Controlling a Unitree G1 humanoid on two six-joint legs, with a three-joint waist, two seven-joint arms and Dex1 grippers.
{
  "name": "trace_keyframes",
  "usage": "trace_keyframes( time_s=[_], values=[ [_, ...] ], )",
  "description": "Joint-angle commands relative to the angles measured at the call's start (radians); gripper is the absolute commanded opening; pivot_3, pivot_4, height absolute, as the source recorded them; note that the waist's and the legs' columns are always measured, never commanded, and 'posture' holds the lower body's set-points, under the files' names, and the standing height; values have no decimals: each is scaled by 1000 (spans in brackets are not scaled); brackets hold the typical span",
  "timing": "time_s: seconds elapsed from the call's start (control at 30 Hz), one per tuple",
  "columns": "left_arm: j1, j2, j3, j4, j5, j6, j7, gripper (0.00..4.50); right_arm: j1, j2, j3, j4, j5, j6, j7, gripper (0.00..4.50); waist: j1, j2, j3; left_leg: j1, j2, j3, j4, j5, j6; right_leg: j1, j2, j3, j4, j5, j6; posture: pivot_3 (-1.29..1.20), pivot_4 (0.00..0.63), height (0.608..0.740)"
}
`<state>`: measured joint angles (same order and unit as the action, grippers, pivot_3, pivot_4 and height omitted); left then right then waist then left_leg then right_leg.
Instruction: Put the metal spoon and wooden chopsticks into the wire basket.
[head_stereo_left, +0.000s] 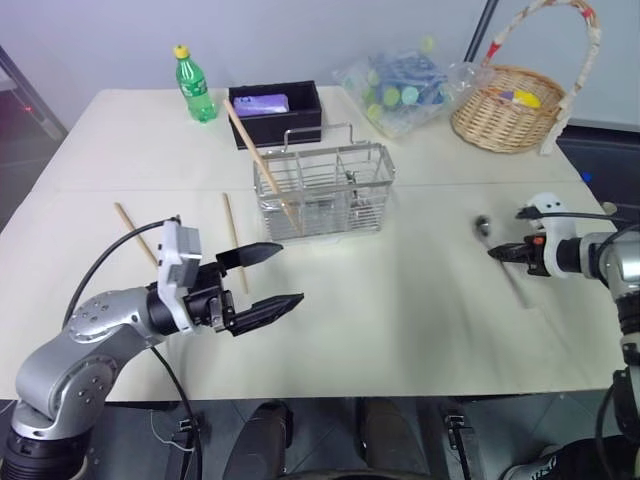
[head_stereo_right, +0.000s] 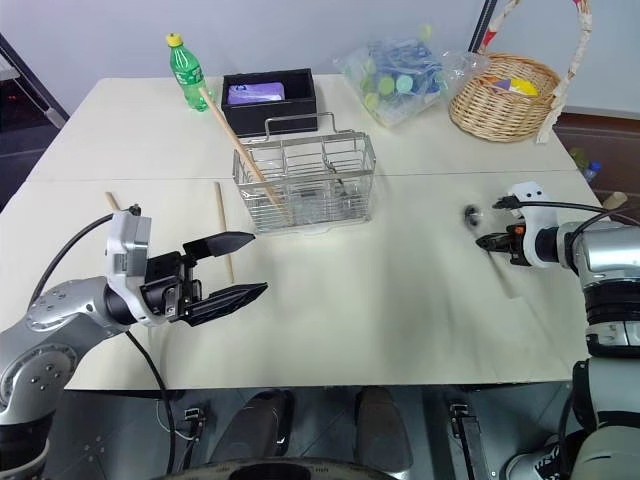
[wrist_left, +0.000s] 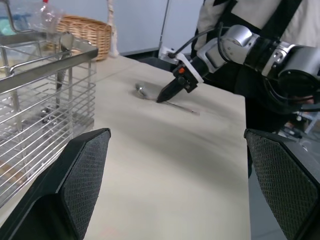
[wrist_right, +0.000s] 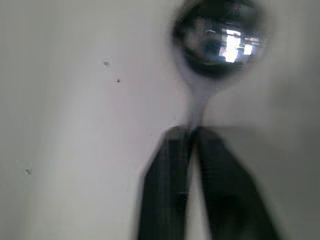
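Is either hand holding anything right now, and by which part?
The right hand is shut on the metal spoon, pinching its thin handle just below the bowl; the spoon lies on the table. The left hand is open and holds nothing.

the metal spoon (head_stereo_left: 483, 226) lies flat near the tabletop's right edge; one of the wooden chopsticks (head_stereo_left: 259, 164) leans in the wire basket (head_stereo_left: 325, 188), mid-table toward the far edge; two lie flat near the left edge.

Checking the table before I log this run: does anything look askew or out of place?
One wooden chopstick leans tilted in the wire basket, its end poking out beyond the rim. Two more chopsticks lie loose on the table, outside it.
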<state>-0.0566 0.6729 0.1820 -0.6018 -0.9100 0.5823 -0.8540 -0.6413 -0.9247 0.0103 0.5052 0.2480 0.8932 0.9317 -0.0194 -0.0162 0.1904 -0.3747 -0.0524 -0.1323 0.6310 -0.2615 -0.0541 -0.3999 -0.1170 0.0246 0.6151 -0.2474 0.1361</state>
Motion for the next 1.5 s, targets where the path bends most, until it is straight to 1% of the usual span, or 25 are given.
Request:
trace_keyframes(
  time_s=[0.03, 0.23, 0.37, 0.47, 0.5, 0.6, 0.73, 0.83, 0.87, 1.0, 1.13, 1.23, 1.37, 1.5],
  values=[
    [-23, 15, 4, 1, 18, -30, -32, 4500, 28, 19, 5, -35, 11, 39, 16, 42, 1, 0, 0, 0, 0, 0, 0, 0, 0, 0, 0, 0, 0, 0, 0, 0, 150, 740],
    [-44, 13, -9, 31, 40, -41, -60, 4500, 25, 38, -20, -62, -7, 13, -40, 42, -1, 0, 0, 0, 0, 0, 0, 0, 0, 0, 0, 0, 0, 0, 0, 0, 150, 740],
    [-61, 11, -11, 56, 51, -47, -76, 4500, -70, 91, -103, -27, -16, -54, -171, 42, -12, 0, 0, 0, 0, 0, 0, 0, 0, 0, 0, 0, 0, 1, -1, 0, 150, 740],
    [-74, 10, -12, 73, 60, -50, -86, 4500, -153, 124, -161, 15, -34, -148, -294, 42, -14, 3, 2, -1, 0, 0, 0, 0, 0, -1, 0, 0, 1, 1, -1, 0, 150, 740],
    [-82, 9, -12, 81, 63, -50, -88, 4500, -181, 139, -177, -7, -43, -197, -345, 42, -14, 4, 2, -1, 0, 0, 0, 0, 0, -2, 0, 0, 1, 1, -1, 0, 150, 740],
    [-103, 7, -8, 102, 70, -53, -93, 4500, -223, 178, -194, -73, -57, -274, -426, 42, -15, 4, 2, -5, 0, 0, -1, 0, 0, -7, 0, 0, 1, 2, 0, 0, 150, 740],
    [-121, 6, 9, 125, 75, -54, -86, 4500, -242, 223, -191, -185, -66, -319, -485, 42, -17, 4, 2, -9, 0, 0, -1, 0, 0, -11, 0, 0, 2, 2, 1, 0, 150, 740],
    [-127, 8, 43, 133, 65, -47, -59, 4500, -269, 294, -207, -300, -58, -358, -556, 42, -19, 4, 2, -14, 0, -1, 0, 0, 0, -15, 0, 0, 3, 3, 2, 0, 150, 740],
    [-126, 9, 50, 132, 61, -45, -54, 4500, -272, 309, -209, -323, -57, -365, -568, 42, -20, 4, 2, -15, 0, -1, 0, 0, -1, -16, 0, 0, 3, 3, 2, 0, 150, 740],
    [-89, 13, 88, 100, 49, -33, -18, 4500, -309, 439, -212, -477, -7, -398, -624, 42, -24, 4, 2, -16, 0, -1, -1, 2, -4, -20, 0, 0, 7, 3, 1, 0, 150, 740],
    [-60, 16, 107, 78, 39, -23, 3, 4500, -345, 528, -205, -556, 30, -413, -652, 42, -23, 4, 2, -16, 0, -1, 0, 3, -5, -23, 0, 1, 13, 3, 1, 0, 150, 740],
    [-45, 17, 117, 67, 35, -22, 22, 4500, -362, 620, -208, -600, 91, -419, -674, 42, -22, 3, 2, -16, 0, -2, 0, 4, -6, -23, 0, 1, 14, 4, -1, 0, 150, 740],
    [-42, 12, 125, 62, 46, -34, 56, 4500, -324, 699, -191, -639, 141, -418, -675, 42, -23, 3, 2, -16, 0, -3, 0, 5, -6, -23, 1, 1, 16, 4, -1, 0, 150, 740],
    [-32, 10, 136, 56, 47, -39, 82, 4500, -281, 741, -173, -649, 167, -433, -661, 42, -23, 3, 2, -16, 0, -3, 0, 5, -6, -24, 1, 1, 15, 4, -1, 0, 150, 740]
  ],
)
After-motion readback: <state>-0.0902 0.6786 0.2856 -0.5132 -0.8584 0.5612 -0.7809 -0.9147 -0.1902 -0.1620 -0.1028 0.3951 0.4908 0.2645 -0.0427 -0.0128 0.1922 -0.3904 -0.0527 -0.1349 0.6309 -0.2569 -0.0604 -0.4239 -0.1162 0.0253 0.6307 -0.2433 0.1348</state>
